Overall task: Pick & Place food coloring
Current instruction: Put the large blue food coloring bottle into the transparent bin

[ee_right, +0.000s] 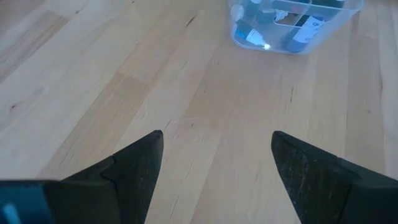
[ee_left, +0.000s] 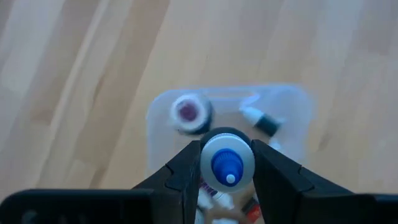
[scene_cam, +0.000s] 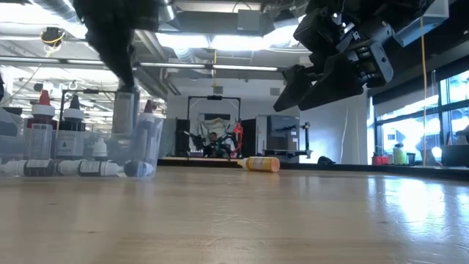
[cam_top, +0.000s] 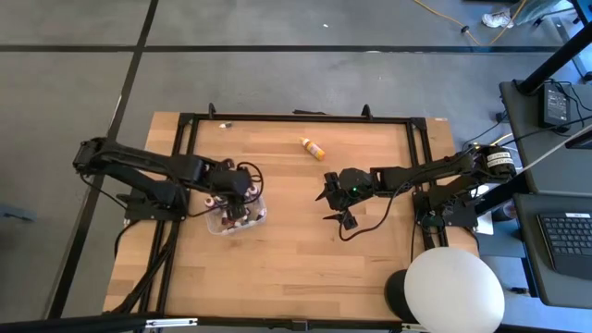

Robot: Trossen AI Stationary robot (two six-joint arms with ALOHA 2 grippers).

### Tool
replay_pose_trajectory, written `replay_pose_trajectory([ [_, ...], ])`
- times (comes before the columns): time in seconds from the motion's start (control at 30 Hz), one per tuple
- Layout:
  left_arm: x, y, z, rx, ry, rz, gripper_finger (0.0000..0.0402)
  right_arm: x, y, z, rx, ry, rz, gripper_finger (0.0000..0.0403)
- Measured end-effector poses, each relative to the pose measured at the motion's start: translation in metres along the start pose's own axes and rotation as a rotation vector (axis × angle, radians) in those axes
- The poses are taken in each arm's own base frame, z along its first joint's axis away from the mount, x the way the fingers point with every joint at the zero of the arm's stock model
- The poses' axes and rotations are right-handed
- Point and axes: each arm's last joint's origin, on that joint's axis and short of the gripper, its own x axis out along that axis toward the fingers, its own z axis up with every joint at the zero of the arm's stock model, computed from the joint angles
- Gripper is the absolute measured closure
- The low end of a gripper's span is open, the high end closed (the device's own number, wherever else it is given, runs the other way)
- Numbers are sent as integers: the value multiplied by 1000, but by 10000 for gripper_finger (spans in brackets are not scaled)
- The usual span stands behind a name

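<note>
Left hand (ee_left: 227, 177): clamped on a blue-tipped bottle (ee_left: 227, 163), upright, directly above the clear tray (ee_left: 292, 102) at desk (cam_top: 296, 268) left.
Right hand (cam_top: 333, 199): spread wide, empty, hovering mid-desk.
Yellow bottle (cam_top: 312, 148): lying flat (long axis slanted), far of right hand, nearer that arm.

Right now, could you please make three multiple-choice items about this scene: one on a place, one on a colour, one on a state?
1. Where does the orange-yellow bottle lie?
A. inside the clear tray
B. alone on the table, beyond both arms
C. in the right end effector

2. What colour is the tip of the bottle in the left end effector?
A. blue
B. red
C. green

3. How is the right end effector?
A. shut on a bottle
B. open, holding nothing
C. inside the tray

Answers: 1 B, it lies apart from the tray. 2 A, left wrist view shows blue. 3 B, only bare wood shows between its fingers.
</note>
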Motion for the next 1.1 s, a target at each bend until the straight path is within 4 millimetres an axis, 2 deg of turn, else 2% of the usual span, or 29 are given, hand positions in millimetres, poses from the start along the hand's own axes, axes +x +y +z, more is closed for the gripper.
replay_pose_trajectory([
  [0.2, 9, 3, -8, -16, 13, 70, 283, 0, 0, 0, 0, 0, 0, 101],
  [0.53, 32, 4, -22, -35, -1, 66, 282, 0, 0, 0, -1, 0, 0, 101],
  [1.1, 46, 6, -32, -30, -5, 115, 268, 0, 0, 0, -1, -1, 0, 101],
])
